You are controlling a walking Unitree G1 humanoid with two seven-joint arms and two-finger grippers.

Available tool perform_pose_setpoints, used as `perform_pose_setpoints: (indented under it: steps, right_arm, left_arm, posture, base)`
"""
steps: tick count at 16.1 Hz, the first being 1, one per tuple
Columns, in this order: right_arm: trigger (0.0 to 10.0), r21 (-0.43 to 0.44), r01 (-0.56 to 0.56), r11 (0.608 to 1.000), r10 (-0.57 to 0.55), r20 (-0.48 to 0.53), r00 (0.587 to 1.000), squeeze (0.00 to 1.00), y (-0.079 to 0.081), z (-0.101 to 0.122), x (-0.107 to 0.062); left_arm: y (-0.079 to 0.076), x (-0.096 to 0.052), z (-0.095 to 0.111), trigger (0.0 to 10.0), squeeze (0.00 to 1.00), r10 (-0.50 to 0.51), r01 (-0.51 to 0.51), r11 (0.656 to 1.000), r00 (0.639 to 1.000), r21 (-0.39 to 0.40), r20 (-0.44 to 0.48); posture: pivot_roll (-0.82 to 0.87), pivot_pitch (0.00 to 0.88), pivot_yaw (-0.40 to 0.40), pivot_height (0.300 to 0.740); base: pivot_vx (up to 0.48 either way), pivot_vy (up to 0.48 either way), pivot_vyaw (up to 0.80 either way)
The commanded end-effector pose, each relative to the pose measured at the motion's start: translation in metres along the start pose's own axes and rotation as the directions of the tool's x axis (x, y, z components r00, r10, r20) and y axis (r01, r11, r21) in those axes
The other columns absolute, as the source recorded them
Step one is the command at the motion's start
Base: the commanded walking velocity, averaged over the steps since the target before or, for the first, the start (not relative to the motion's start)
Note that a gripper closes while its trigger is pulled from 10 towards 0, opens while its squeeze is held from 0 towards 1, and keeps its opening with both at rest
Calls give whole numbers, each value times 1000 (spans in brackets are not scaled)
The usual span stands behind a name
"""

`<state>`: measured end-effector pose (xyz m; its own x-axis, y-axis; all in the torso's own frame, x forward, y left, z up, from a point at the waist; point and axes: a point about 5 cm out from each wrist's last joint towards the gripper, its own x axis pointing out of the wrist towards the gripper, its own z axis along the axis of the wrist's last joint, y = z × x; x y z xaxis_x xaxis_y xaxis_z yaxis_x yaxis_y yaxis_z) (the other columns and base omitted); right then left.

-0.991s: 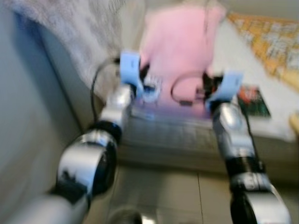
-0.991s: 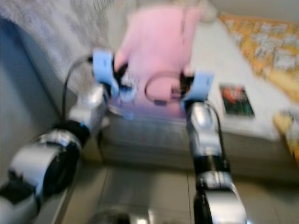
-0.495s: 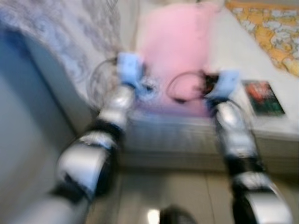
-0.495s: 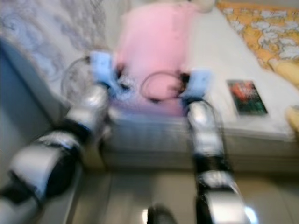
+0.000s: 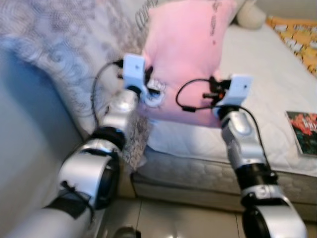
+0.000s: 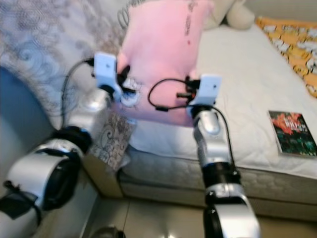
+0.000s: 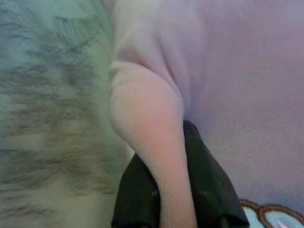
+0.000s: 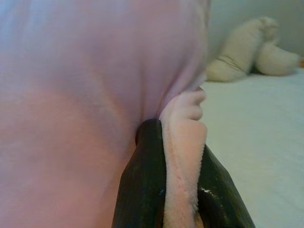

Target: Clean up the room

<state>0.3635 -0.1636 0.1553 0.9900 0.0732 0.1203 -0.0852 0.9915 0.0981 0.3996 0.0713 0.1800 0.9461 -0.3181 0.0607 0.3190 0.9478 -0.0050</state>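
Since 1 s ago: pillow (image 5: 185, 59) still up off the mattress (image 6: 247, 84) and upright, as before. Whole view also shifted, so camera moved too; blur mostly gone.
Pillow now: pink, held between both my grippers over the bed's near corner, bottom edge just above the sheet.
Left gripper (image 7: 173, 178): clamped on a fold at the pillow's left edge; head views put it at the lower left corner.
Right gripper (image 8: 178, 156): pinching a fleecy fold at the lower right edge.
Wrist-only detail: both black finger pairs with fabric squeezed between them; in the head views the blue wrist mounts hide the fingers.
Left wrist extra: grey patterned blanket (image 7: 47, 104) right beside the pinched fold.
Right wrist extra: cream plush toy (image 8: 247, 52) behind the pillow, lying on the mattress.
Head-view extras: book (image 6: 292, 133) flat on the mattress, well right of my right arm; orange patterned cover (image 6: 292, 44) at far right; blanket draped down the left side, touching the pillow's left edge.
In the way: pillow blocks the bed's head end.
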Motion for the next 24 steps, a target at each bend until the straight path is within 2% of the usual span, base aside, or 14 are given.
perform_pose_setpoints:
  steps: [1, 3, 4, 6, 8, 10, 13, 20, 22, 23, 24]
  right_arm:
    - [10000, -3, -8, 1000, 8, 32, 999, 0, 3, 9, 5]
    - [10000, 3, -19, 1000, 19, 25, 1000, 0, 3, 11, 9]
    - [10000, 19, -18, 1000, 18, 14, 1000, 0, 0, 13, 13]
    - [10000, 39, -8, 999, 8, 0, 1000, 0, -3, 15, 18]
    - [10000, 41, -2, 999, 2, -2, 1000, 0, -4, 16, 21]
    - [10000, 48, -9, 999, 9, 5, 1000, 0, 2, 16, 22]
    - [10000, 58, -24, 998, 24, 2, 1000, 0, 9, 9, 18]
    - [10000, 81, -10, 997, 11, -15, 1000, 0, 4, 3, 14]
    - [10000, 161, -5, 987, 13, -47, 999, 0, 3, 1, 18]
    - [10000, 172, -2, 985, 12, -56, 998, 0, 3, 1, 19]
    - [10000, 233, -1, 973, 18, -70, 997, 0, 0, 1, 22]
  left_arm:
    - [13, 3, 17, 10000, 0, 41, -42, 999, 998, 23, 42]
    - [10, 6, 20, 10000, 0, 64, -66, 996, 997, 58, 38]
    - [7, 9, 24, 10000, 0, 90, -91, 989, 996, 114, 14]
    - [2, 14, 33, 10000, 0, 87, -88, 986, 996, 144, 10]
    - [-1, 17, 43, 10000, 0, 72, -76, 987, 997, 140, 33]
    - [-7, 19, 48, 10000, 0, 29, -33, 995, 998, 91, 48]
    - [-10, 18, 43, 10000, 0, 41, -43, 996, 999, 83, 35]
    - [-18, 18, 39, 10000, 0, 20, -22, 995, 1000, 93, 20]
    - [-11, 19, 40, 10000, 0, 81, -76, 973, 997, 217, -13]
    - [-9, 20, 40, 10000, 0, 84, -76, 969, 996, 237, -25]
    - [-9, 21, 42, 10000, 0, 77, -61, 956, 996, 287, -45]
  posture:
    - [27, 0, -1, 736]
    - [31, 0, -4, 736]
    - [41, 11, -7, 736]
    - [53, 26, -8, 736]
    - [58, 37, -6, 736]
    - [51, 42, 0, 736]
    - [37, 45, 4, 736]
    - [30, 51, 10, 736]
    - [42, 79, 13, 736]
    - [44, 82, 14, 736]
    - [51, 96, 16, 736]
  base:
    - [472, 0, 0]
    - [206, 0, 0]
    - [0, 0, 0]
    - [0, 0, 0]
    - [0, 0, 0]
    - [161, 0, 0]
    - [480, 0, 0]
    - [480, 0, 0]
    - [135, 0, 0]
    - [0, 0, 0]
    - [0, 0, 0]
